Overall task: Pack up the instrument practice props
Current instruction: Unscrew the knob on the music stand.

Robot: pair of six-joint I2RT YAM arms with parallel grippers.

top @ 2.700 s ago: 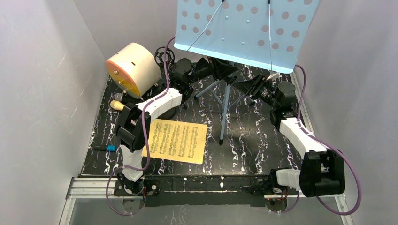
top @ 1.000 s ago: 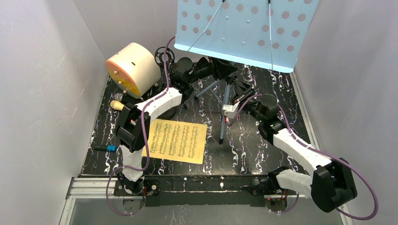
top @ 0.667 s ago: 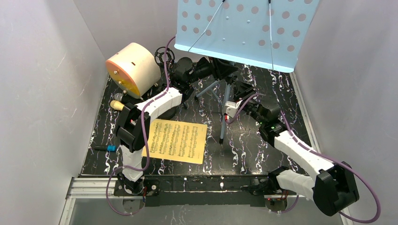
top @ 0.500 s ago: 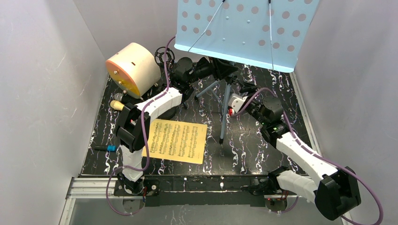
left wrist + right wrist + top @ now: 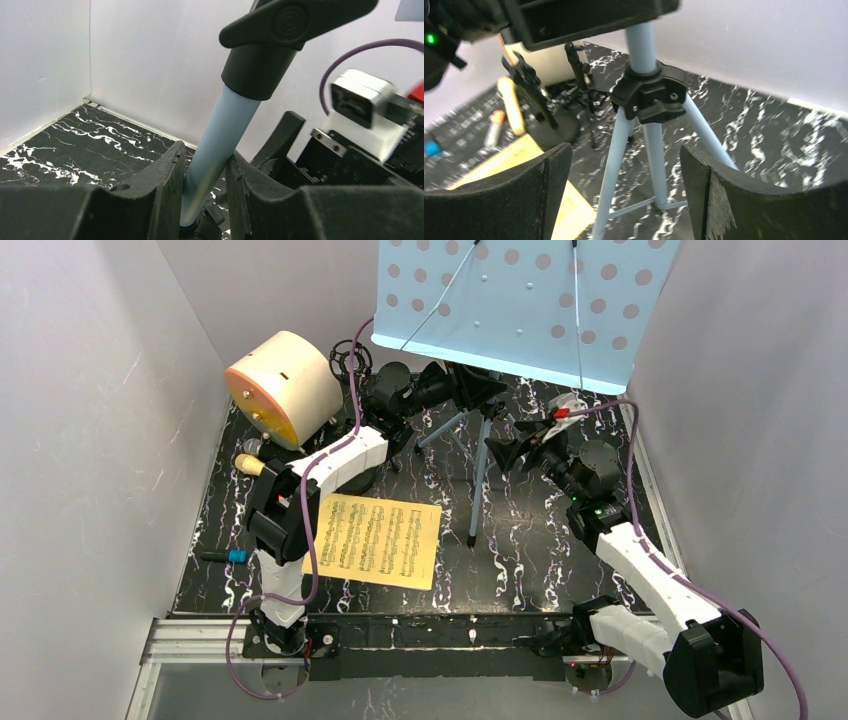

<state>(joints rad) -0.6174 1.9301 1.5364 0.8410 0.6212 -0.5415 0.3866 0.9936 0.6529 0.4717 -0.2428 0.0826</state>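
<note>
Your left fingers [image 5: 165, 190] clamp the pole of the blue music rack [image 5: 510, 310]; your right fingers [image 5: 524, 200] stand wide, facing its tripod legs

Lab test booth — blank white walls [image 5: 90, 440], black marbled table [image 5: 540, 540], aluminium rail [image 5: 190, 640]

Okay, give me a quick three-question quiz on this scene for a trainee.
1. True or false: the left gripper is shut on the pole of the blue music rack.
2. The right gripper is: A) open, B) shut on a microphone, C) shut on a sheet.
3. What colour is the score sheet lying flat?

Key: 1 true; 2 A; 3 yellow.
</note>
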